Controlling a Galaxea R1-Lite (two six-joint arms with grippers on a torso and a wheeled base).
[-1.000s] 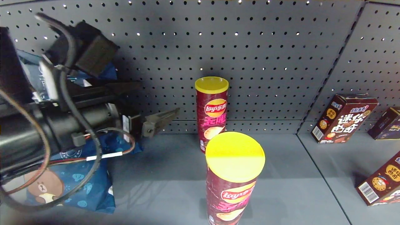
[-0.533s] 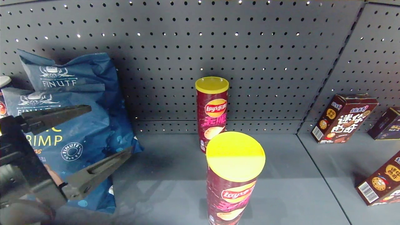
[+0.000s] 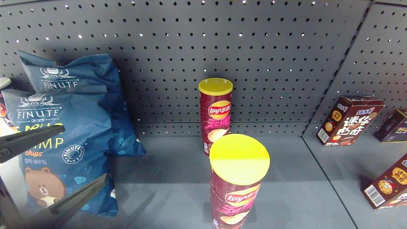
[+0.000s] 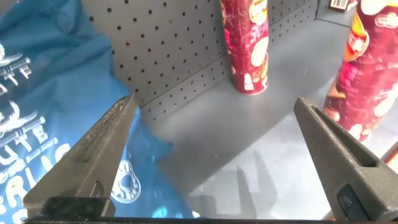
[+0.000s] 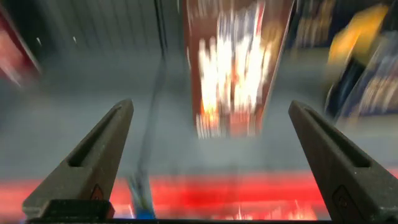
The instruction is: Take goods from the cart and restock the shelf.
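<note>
While the left tool (image 3: 84, 152), jaws wide and empty, has drawn back toward eight o'clock, the blue chip bags (image 3: 73, 105) stand released on the shelf (image 3: 171, 165) at nine o'clock, so that item seems stocked; right tool (image 5: 209, 107) likewise wide, empty.

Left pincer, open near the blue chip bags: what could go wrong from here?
1. The left pincer hangs open close to the front blue bag; a finger might snag or dent it on the next move.
2. The front can stands upright on the shelf, just before the back can; a sideways sweep might knock one into the other.
</note>
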